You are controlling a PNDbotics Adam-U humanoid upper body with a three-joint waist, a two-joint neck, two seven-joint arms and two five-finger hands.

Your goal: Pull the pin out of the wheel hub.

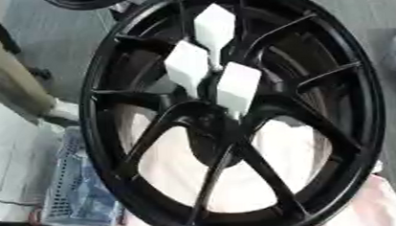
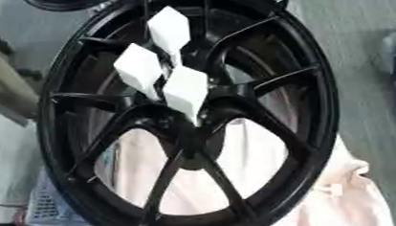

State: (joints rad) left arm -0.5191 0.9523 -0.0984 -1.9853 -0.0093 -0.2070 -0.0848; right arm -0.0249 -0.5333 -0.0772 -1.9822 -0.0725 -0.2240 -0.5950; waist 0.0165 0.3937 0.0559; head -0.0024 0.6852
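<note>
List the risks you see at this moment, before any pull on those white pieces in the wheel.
1. Three white pins stand close together at the centre of the black wheel; gripping one may knock its neighbours.
2. The wheel lies on soft pink cloth, so it might shift when a pin is pulled.
3. Neither robot hand is in view, so the approach cannot be judged, and the spokes crowd the hub.

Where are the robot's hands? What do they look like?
No robot hand or arm shows in either eye view, so their look cannot be told. The black wheel with three white pieces at its hub is in sight, over pale pink cloth.
</note>
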